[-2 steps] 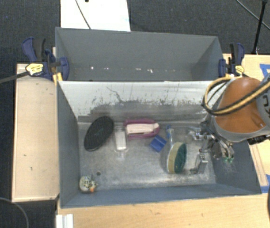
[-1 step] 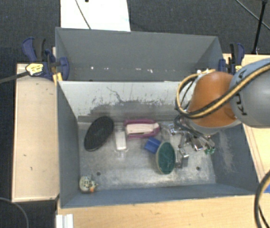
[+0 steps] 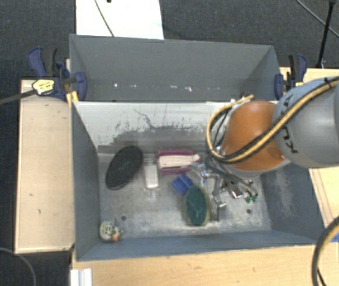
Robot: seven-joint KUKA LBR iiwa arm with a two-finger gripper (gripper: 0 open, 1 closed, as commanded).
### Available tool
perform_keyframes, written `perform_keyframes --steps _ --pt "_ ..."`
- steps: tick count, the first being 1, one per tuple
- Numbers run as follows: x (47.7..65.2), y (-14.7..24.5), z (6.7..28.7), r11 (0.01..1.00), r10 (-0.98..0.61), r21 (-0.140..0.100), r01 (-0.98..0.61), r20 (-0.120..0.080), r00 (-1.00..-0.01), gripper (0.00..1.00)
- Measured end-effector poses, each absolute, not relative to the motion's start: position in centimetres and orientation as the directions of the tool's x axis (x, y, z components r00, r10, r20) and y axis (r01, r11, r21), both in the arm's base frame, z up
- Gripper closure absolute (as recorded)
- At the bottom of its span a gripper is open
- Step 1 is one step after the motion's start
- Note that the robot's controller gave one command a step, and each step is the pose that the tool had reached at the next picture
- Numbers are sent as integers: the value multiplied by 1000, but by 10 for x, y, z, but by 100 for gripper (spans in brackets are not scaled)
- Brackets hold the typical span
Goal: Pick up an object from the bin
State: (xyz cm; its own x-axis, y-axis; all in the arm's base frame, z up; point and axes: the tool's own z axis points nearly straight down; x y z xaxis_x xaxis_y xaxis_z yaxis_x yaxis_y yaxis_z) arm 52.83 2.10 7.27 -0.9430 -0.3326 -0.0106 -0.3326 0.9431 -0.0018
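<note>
Mostly under the orange cover (image 3: 249, 137), the pincer (image 3: 220, 204) beside the green oval (image 3: 196, 208) hides its grip state.

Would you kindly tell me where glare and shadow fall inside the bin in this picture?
In the camera view, small bright glints dot the bin's back wall; the orange wrist cover carries a soft highlight on top; the floor under the claw, by the dark green oval thing, looks somewhat shaded, while the black oval disc at left lies in even light.
</note>
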Motion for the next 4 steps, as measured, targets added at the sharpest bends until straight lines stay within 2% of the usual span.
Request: perform_keyframes --steps 1,2,3,4 --pt "505 46 79 822 -570 0 -570 -2 -822 0" --pt "486 50 74 629 -778 -9 -778 -12 -628 0" --pt "486 49 73 624 -782 -10 -782 -11 -623 100" --pt "512 34 218 589 -808 -8 -808 -7 -589 100"
